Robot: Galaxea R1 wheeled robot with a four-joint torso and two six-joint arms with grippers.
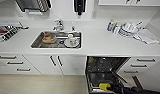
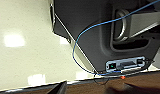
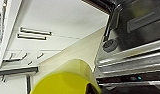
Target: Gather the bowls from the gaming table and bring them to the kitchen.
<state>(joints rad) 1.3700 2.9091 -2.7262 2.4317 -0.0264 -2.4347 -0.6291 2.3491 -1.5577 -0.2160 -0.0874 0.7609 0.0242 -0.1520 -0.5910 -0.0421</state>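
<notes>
kitchen run along 12 o'clock in the head view — white countertop [image 1: 101, 41] spanning the frame, white cabinets [image 1: 46, 63] under it, steel sink [image 1: 56, 39] at about 11 o'clock with tap [image 1: 58, 25] behind; sink holds a few dishes, an orange-brown one and a pale one, type unclear. drying rack with plates [image 1: 128, 28] at 1 o'clock.

dishwasher [image 1: 106, 72] open at 5 o'clock, dark interior, door folded down toward the robot.

yellow-green bowl [image 3: 68, 80] large in the right wrist view, hard against the camera, dishwasher rails just beside it; same bowl shows as a small yellow patch at the head view's 6 o'clock, over the lowered door. it rides on the right arm — right gripper's fingers not made out, cannot tell how they stand on it.

key relation: bowl sits just above the open dishwasher door, right arm the near one.

left gripper's state cannot be told.
</notes>
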